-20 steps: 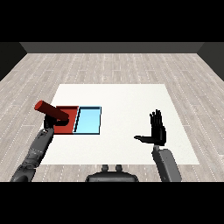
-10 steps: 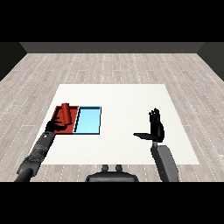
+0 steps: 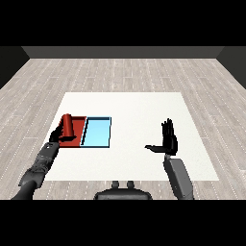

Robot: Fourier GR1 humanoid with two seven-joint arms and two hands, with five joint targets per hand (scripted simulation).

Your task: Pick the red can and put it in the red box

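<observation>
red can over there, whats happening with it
The robot's left hand is curled round the red cylindrical can, which lies tilted over the flat red tray at the table's left. I cannot tell whether the can touches the tray yet. The flat light blue tray sits right beside the red one. The right hand is raised with straight fingers, holding nothing.

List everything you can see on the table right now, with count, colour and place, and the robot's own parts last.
red can: one, red, lying over the red tray's left part, at the left robot hand.
red tray: one, red, left side of the table, touching the light blue tray.
light blue tray: one, light blue, just right of the red tray.
table: one, white, on a wood-plank floor.
left robot hand: one, black, at the can's near end; its grip cannot be made out.
right robot hand: one, black, fingers straight, raised over the table's right part, holding nothing.
</observation>
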